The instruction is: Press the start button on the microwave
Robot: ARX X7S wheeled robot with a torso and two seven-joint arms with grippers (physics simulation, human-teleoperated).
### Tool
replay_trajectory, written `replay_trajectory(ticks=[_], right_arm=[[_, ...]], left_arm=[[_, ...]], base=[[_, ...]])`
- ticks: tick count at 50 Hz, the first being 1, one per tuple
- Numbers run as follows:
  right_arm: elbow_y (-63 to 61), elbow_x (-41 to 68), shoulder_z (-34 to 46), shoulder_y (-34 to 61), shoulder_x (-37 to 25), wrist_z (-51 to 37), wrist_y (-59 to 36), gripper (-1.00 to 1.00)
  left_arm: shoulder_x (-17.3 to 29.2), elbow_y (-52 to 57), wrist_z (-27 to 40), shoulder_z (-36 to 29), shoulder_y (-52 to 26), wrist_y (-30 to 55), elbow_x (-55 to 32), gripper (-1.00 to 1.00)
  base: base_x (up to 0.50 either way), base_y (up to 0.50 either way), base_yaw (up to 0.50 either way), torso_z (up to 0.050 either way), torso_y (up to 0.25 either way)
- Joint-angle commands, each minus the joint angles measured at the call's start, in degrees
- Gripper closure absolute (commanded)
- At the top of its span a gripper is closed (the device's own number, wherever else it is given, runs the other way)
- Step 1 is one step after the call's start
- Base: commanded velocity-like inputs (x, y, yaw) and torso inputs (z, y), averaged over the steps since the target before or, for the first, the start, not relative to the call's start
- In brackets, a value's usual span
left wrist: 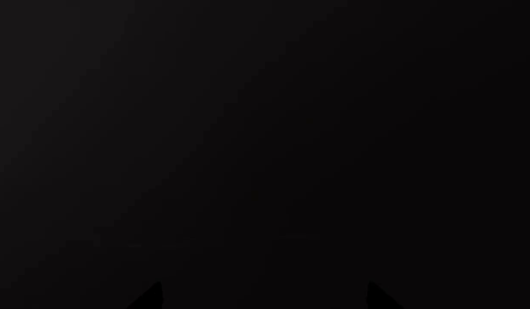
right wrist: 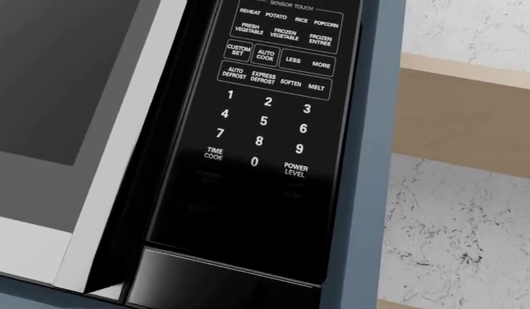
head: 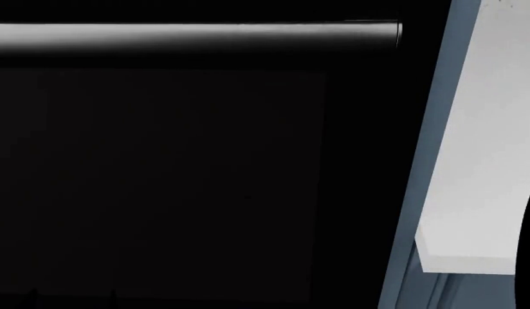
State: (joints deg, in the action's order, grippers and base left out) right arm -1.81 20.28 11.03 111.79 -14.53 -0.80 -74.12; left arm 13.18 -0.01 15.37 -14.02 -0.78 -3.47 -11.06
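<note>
The microwave's black control panel (right wrist: 269, 96) fills the right wrist view, close up. It has white-lettered preset keys, a number pad and TIME COOK and POWER LEVEL keys. The lowest keys (right wrist: 291, 193) under POWER LEVEL are too dim to read, so I cannot pick out the start button. The grey door window (right wrist: 51, 77) is beside the panel. My right gripper's fingers do not show. In the left wrist view my left gripper (left wrist: 265, 297) shows only two dark fingertips (left wrist: 151, 296), set wide apart, against a black surface. My left gripper's fingertips just show at the bottom left of the head view.
In the head view a black oven front (head: 179, 180) with a grey bar handle (head: 196, 35) fills most of the frame. A blue-grey cabinet side (head: 419, 193) and a white panel (head: 480, 161) stand to the right. The right wrist view shows a marbled wall (right wrist: 462, 219) and a wooden shelf (right wrist: 471, 116).
</note>
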Motion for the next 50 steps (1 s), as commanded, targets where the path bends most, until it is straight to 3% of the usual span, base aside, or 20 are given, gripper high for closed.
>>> replay_trajectory(ticks=[1, 21, 50], right_arm=[[15.5, -2.8, 4.5, 7.6, 0.4, 2.2, 7.9, 1.00], [32.6, -5.9, 9.2, 16.1, 4.6, 4.7, 17.6, 1.00], [29.8, -2.3, 7.1, 12.7, 5.9, 5.3, 16.1, 1.00]], left_arm=[[0.4, 0.9, 0.3, -0.1, 0.2, 0.2, -0.5, -1.00], [0.7, 0.4, 0.6, -0.6, 0.2, -0.3, -1.0, -1.00], [0.1, -8.4, -0.6, -0.8, -1.7, -6.8, -1.2, -1.00]], base=[[0.00, 0.00, 0.00, 0.000, 0.000], [0.00, 0.00, 0.00, 0.000, 0.000], [0.00, 0.00, 0.00, 0.000, 0.000]])
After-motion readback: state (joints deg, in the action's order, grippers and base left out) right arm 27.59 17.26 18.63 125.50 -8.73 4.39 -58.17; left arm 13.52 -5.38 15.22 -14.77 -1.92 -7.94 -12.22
